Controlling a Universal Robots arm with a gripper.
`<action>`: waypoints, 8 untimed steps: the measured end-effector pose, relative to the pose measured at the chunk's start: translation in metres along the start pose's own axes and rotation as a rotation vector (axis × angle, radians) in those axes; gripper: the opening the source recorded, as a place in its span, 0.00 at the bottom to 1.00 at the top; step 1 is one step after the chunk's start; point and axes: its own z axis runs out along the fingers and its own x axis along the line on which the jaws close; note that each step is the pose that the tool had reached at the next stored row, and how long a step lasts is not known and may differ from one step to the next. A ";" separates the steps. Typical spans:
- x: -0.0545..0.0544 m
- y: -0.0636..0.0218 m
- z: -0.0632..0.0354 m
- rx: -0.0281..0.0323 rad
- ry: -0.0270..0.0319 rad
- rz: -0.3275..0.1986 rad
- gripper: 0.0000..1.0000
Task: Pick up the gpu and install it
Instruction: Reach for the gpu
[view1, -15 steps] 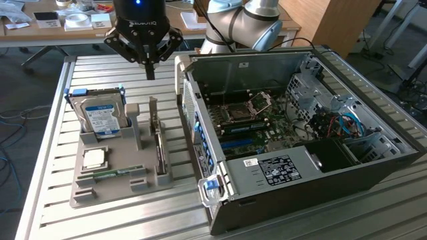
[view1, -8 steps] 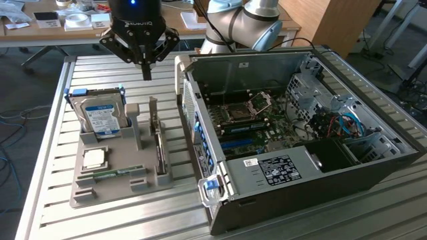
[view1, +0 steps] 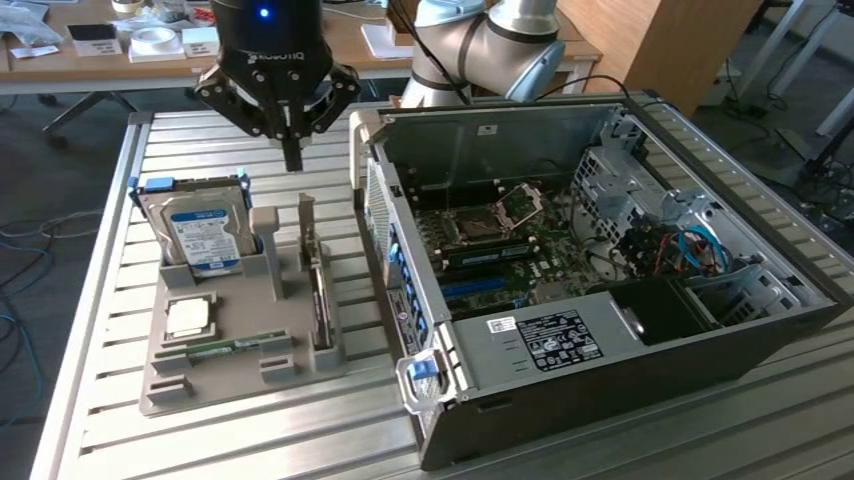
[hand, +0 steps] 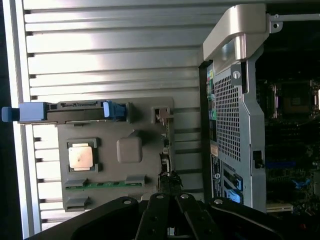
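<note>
Evidently empty, the end effector (view1: 291, 150) hung with fingers pressed together above the grey tray's (view1: 200, 390) far end. The gpu (view1: 318, 300) stood on edge in its slot there, top edge exposed for grasping, just beside the open computer case (view1: 601, 395) on the worktop (view1: 267, 445).

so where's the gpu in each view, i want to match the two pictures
Exterior view: the gpu stands on edge in the grey tray, on the side facing the computer case.
Wrist view: the gpu is seen edge-on from above, along the tray edge nearest the case.
Shared landmark: the hard drive with blue tabs, in the same tray.
</note>
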 end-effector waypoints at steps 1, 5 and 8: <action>0.000 -0.0021 -0.0001 0.0000 0.0001 0.000 0.11; 0.000 -0.0100 -0.0005 0.0000 0.0001 0.000 0.11; 0.000 -0.0146 -0.0007 0.0000 0.0000 0.000 0.11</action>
